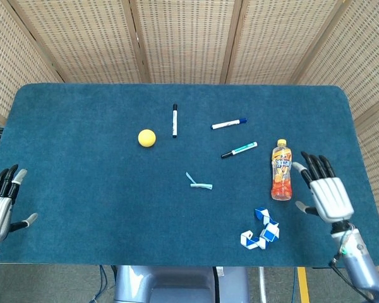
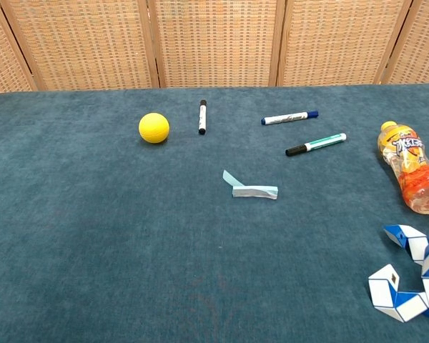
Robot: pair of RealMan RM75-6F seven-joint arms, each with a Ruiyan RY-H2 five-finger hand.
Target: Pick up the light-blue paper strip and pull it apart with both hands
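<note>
Fingers spread and empty on both the right hand [image 1: 327,197], just beside the orange bottle [image 1: 280,170], and the left hand [image 1: 0,205] at the bench's [image 1: 82,189] left edge, leave the light-blue paper strip [image 1: 198,182] lying untouched mid-bench between them.
</note>
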